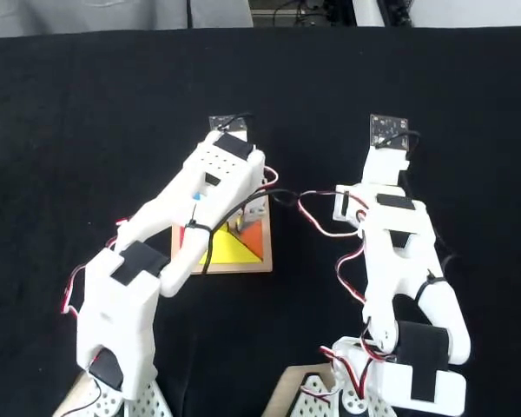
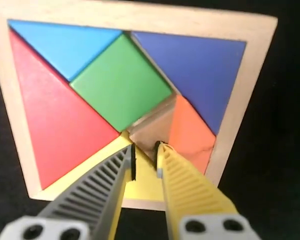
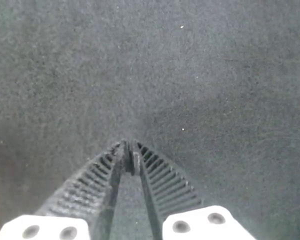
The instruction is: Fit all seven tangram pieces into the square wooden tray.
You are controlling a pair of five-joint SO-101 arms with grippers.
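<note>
The square wooden tray [image 2: 140,19] holds a red triangle [image 2: 45,120], a light blue triangle [image 2: 65,42], a green square [image 2: 121,82], a dark blue triangle [image 2: 205,70], an orange piece [image 2: 190,137] and a yellow piece [image 2: 102,162]. A bare brown patch [image 2: 152,129] lies between the green, orange and yellow pieces. My left gripper [image 2: 146,156] hangs just above the yellow piece beside that patch, slightly open, with nothing between its fingers. In the high view the left arm [image 1: 204,195] covers most of the tray [image 1: 234,268]. My right gripper [image 3: 128,156] is shut and empty over bare black cloth.
Black cloth [image 1: 87,113] covers the whole table. The right arm [image 1: 399,252] stands folded to the right of the tray, well apart from it. Both arm bases sit at the near edge. The room's floor shows beyond the far table edge.
</note>
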